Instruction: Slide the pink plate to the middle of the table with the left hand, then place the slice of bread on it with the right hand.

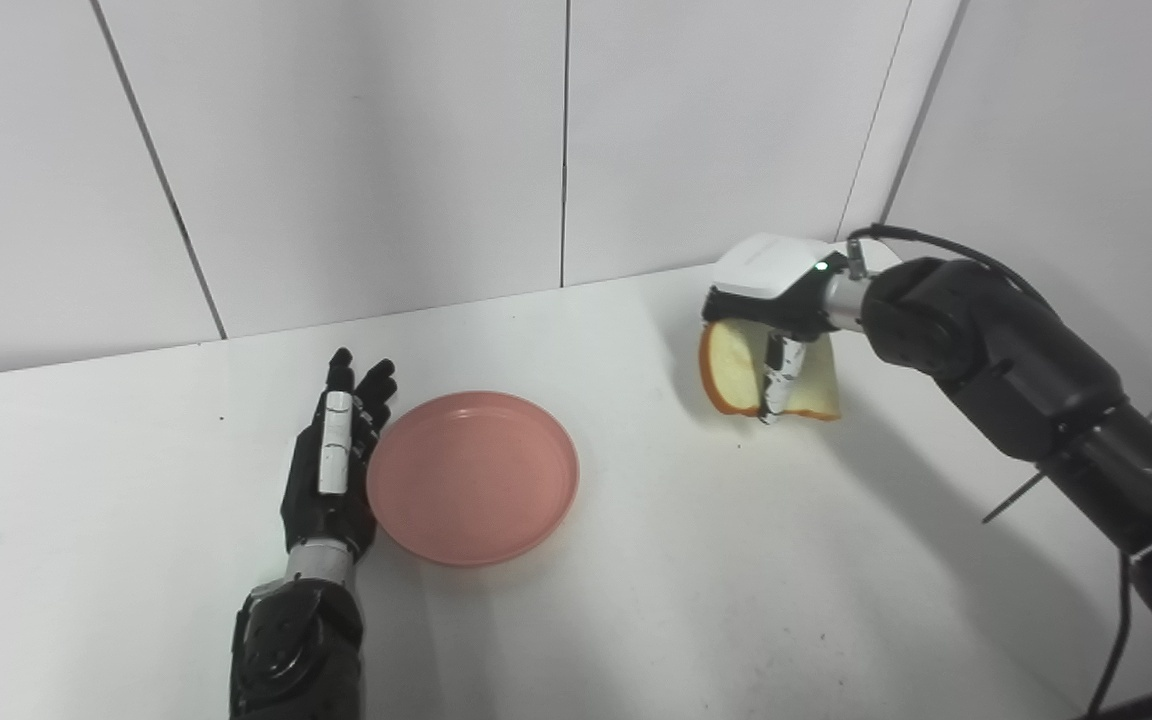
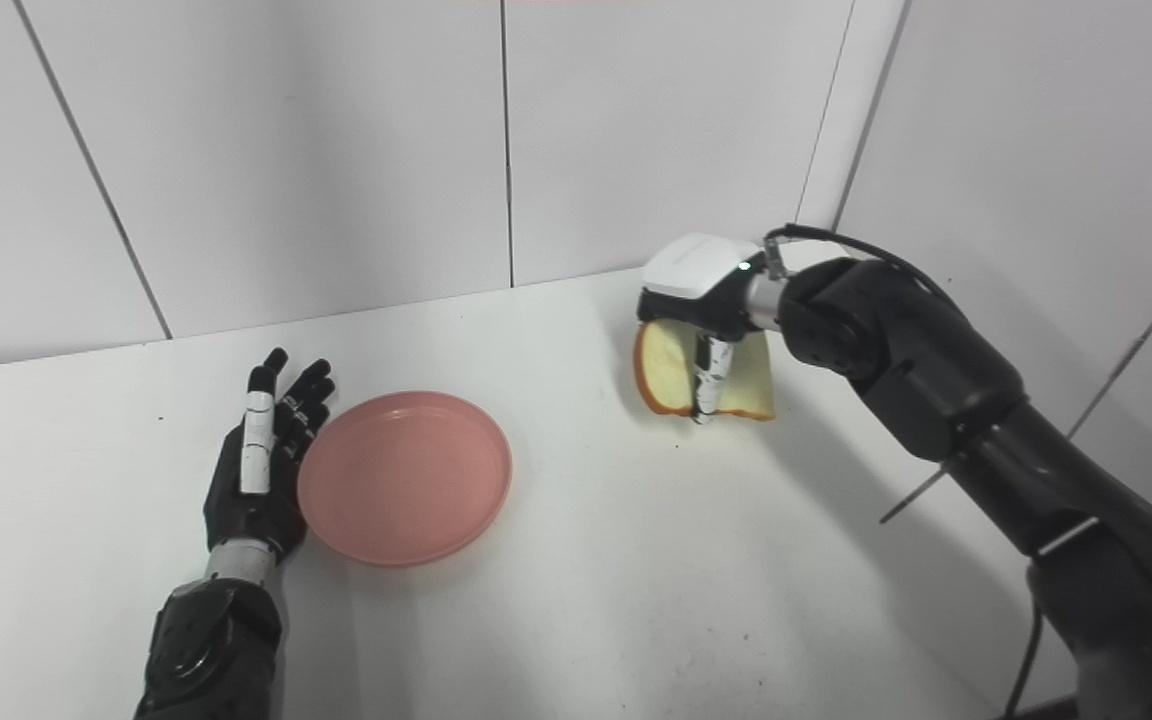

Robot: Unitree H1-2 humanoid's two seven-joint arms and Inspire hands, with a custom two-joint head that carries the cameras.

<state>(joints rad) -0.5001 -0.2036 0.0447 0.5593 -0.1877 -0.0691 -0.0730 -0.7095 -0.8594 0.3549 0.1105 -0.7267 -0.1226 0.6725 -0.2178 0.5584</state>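
My left hand (image 1: 331, 465) stands edge-on and open, holding nothing, against the plate's (image 1: 473, 477) left rim, while my right hand (image 1: 774, 300), well right, clasps the bread (image 1: 736, 375) tilted beneath it.

- The right hand (image 1: 771, 300) covers the top edge of the slice of bread (image 1: 736, 372), and one finger crosses its front face, so the grip behind the slice cannot be seen
- The bread's lower edge may touch the table (image 1: 696, 560) or hang just above it; cannot tell
- The left hand (image 1: 333, 465) stands edge-on against the pink plate (image 1: 473, 478); its palm side and the plate's left rim behind it are hidden
- Both arms are cut off by the bottom edge, the right also by the right edge
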